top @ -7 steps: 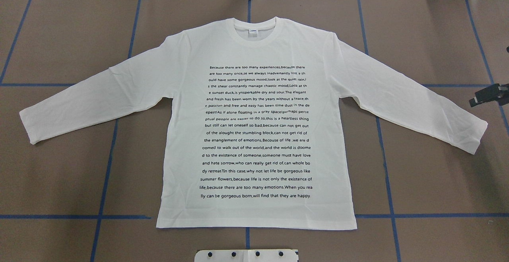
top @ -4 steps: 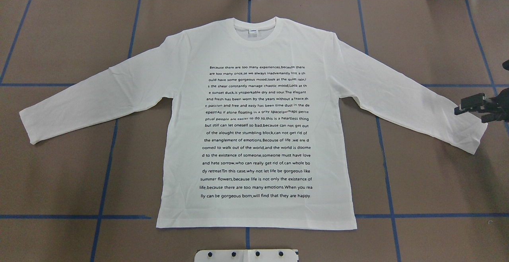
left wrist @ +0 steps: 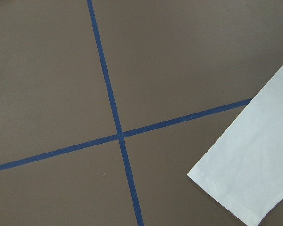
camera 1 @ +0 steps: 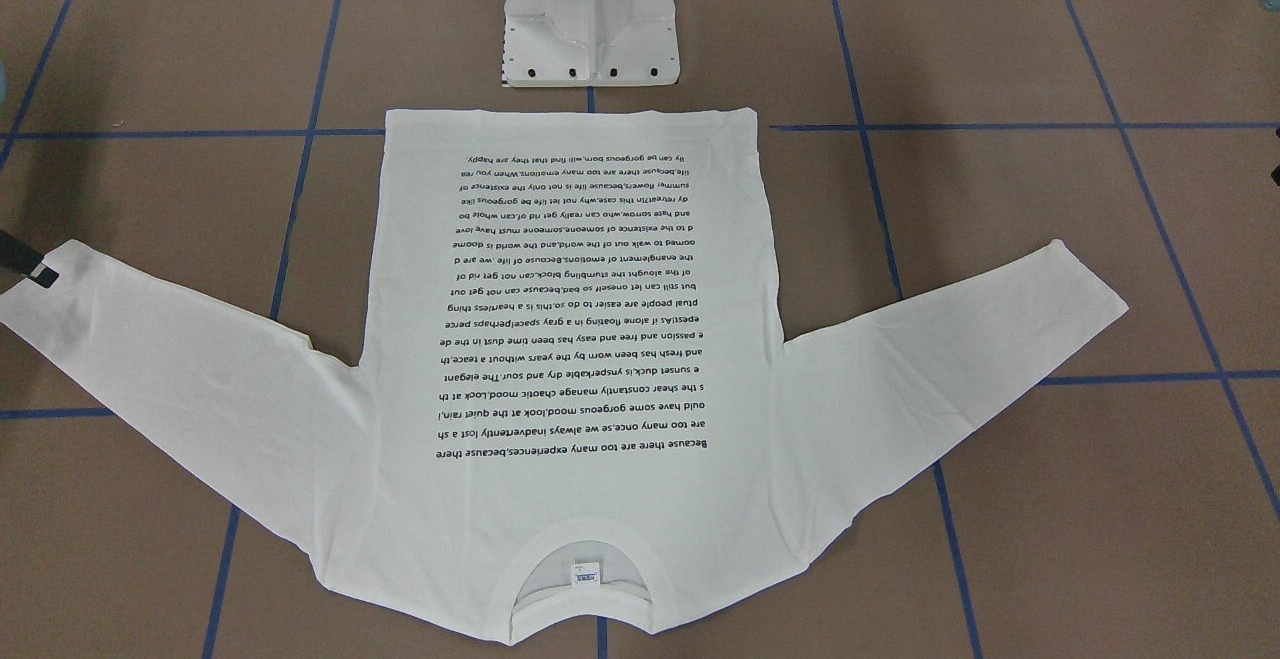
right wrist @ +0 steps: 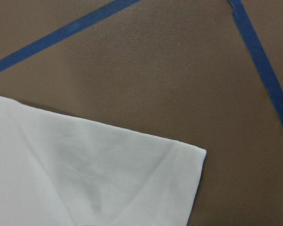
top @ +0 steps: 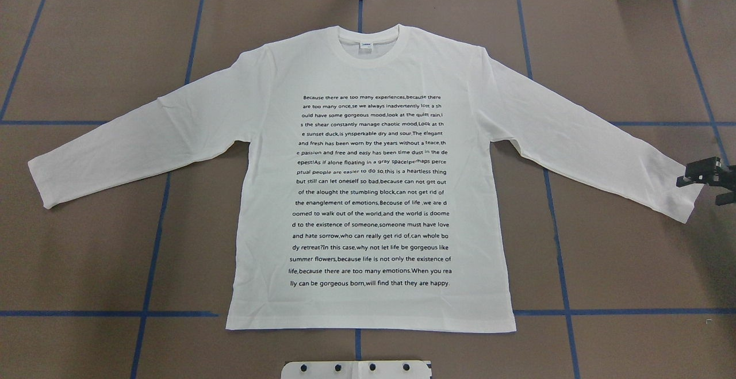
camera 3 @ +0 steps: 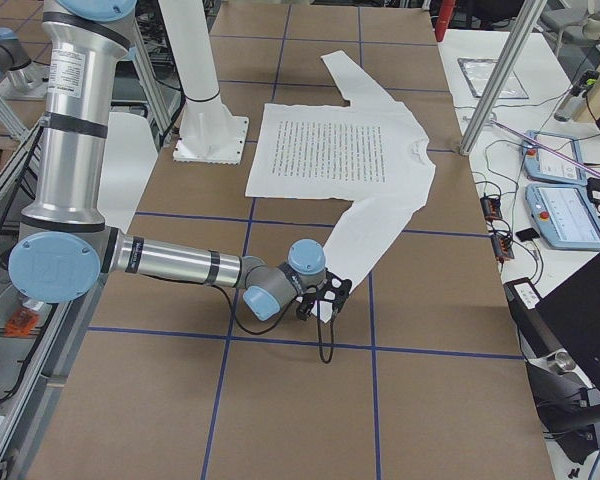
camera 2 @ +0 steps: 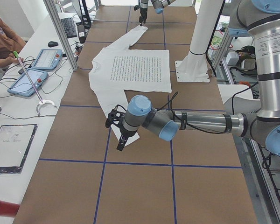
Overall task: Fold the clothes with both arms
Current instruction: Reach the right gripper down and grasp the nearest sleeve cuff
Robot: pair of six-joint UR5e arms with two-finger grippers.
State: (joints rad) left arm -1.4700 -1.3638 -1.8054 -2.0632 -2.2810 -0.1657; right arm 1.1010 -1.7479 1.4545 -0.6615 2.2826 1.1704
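Nearest the robot, just past the white metal pedestal base [top: 356,369], lies the straight hem of one white long-sleeved T-shirt [top: 368,80]. It is spread flat and smooth, printed face up, in the middle of the brown paper-covered table [top: 86,252], which is marked by blue tape lines [top: 152,252]. Its black printed text [top: 371,189] runs in nineteen lines down the chest. The nearest line reads "lly can be gorgeous born,will find that they are happy", the farthest "Because there are too many experiences,because there". Two sleeves angle outward and back toward the robot, both lying flat. At the cuff on the robot's right sits the right gripper [top: 702,186], low over the cloth, its two black fingers apart, one above the cuff's edge. The left gripper [camera 2: 119,137] hangs by the other cuff; it shows clearly only in the side view, its fingers spread wide open. Farthest off is the ribbed round collar [top: 368,62] with one small neck label [top: 365,45], its writing too small to read
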